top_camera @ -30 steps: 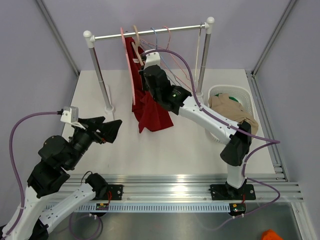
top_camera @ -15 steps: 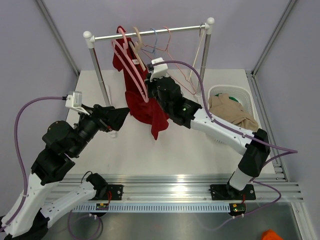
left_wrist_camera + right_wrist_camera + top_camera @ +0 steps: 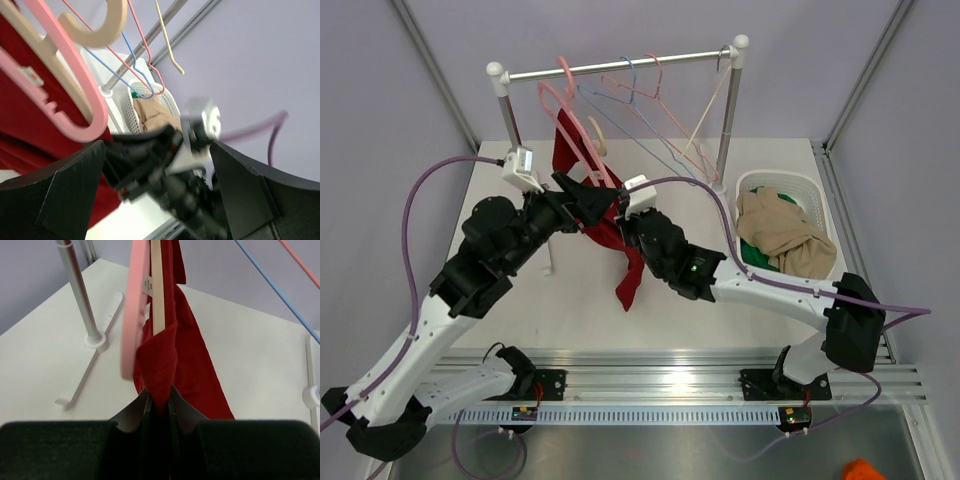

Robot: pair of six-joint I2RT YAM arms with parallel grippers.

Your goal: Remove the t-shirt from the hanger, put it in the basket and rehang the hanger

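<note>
The red t-shirt (image 3: 630,272) hangs on a wooden hanger unhooked from the rack's rail (image 3: 620,66), pulled slantwise toward the near side. My right gripper (image 3: 623,222) is shut on a fold of the t-shirt (image 3: 175,355), with a pink hanger (image 3: 135,305) and the wooden hanger bar (image 3: 157,285) just above its jaws (image 3: 157,396). My left gripper (image 3: 593,205) is wide open and empty, close beside the shirt and the right wrist. In the left wrist view (image 3: 156,150) the blurred right wrist lies between its fingers, with the hanger (image 3: 65,85) and shirt (image 3: 20,130) at upper left.
Several empty wire hangers (image 3: 640,100) hang on the rail to the right. The rack's left post (image 3: 515,140) and its foot (image 3: 95,340) stand close to the left arm. A white basket (image 3: 775,180) holding beige clothing (image 3: 785,235) sits at the right.
My right gripper has pulled the t-shirt and hanger forward and down away from the rail. My left arm has risen and swung right, up to the shirt.
</note>
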